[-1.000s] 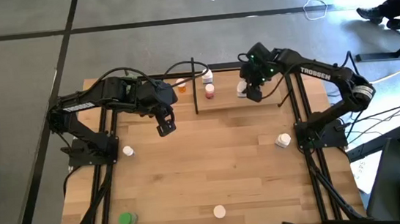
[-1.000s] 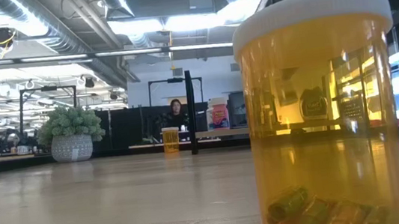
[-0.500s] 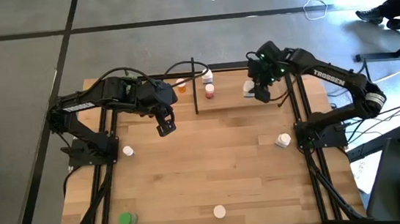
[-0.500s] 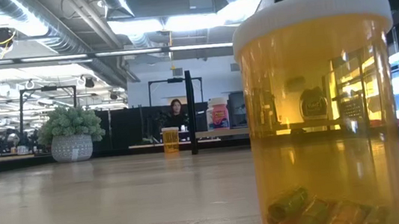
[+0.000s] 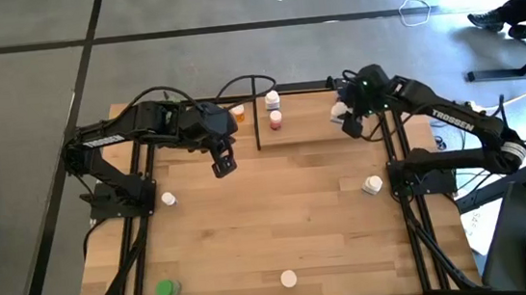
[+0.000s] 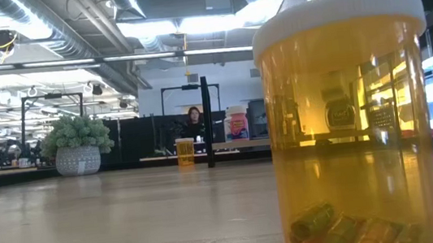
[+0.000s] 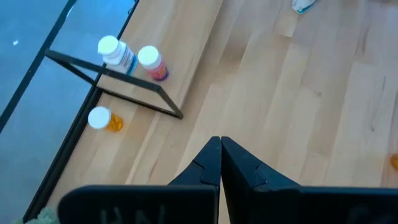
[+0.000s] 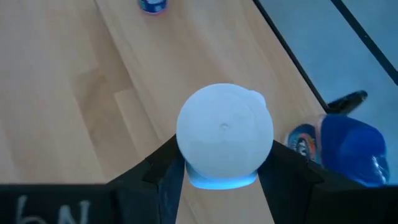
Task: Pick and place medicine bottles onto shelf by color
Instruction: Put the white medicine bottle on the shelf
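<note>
White-capped bottle [image 8: 224, 137] sits clamped between the right gripper [image 5: 349, 120]'s part-open jaws above the shelf [image 5: 300, 129]'s right end near the blue bottle [image 8: 345, 149], so lower it upright beside that one before letting go.

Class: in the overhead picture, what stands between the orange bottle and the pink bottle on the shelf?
In the high view, a black post stands between the orange bottle and pink bottle.

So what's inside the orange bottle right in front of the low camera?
Inside the orange bottle, a few small greenish capsule-like pieces lie at the bottom. The rest looks empty; the white cap hides the very top.
</note>
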`<state>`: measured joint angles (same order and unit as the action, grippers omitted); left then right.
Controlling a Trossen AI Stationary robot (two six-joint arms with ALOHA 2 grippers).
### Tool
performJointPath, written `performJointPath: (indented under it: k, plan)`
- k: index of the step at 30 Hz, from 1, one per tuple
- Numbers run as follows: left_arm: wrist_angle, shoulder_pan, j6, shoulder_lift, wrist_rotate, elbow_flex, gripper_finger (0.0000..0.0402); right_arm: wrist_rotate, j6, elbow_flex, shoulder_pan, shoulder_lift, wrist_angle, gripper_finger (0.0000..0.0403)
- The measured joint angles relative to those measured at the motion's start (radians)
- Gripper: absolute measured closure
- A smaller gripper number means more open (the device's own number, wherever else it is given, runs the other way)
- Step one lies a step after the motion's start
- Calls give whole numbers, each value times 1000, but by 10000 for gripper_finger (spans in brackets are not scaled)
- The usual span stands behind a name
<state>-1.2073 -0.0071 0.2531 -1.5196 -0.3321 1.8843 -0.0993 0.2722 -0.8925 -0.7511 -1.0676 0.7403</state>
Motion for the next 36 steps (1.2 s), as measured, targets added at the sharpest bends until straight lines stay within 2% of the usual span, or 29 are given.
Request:
performJointPath:
  k: [9, 19, 36]
  plan:
    - [-1, 0, 0, 0, 0, 0, 401, 1, 28, 4, -50, -4, 58, 224]
    - [-3, 0, 1, 0, 0, 0, 401, 2, 76, 125, -53, 24, -66, 224]
    - [-3, 0, 2, 0, 0, 0, 401, 29, 66, 127, -104, 21, -87, 224]
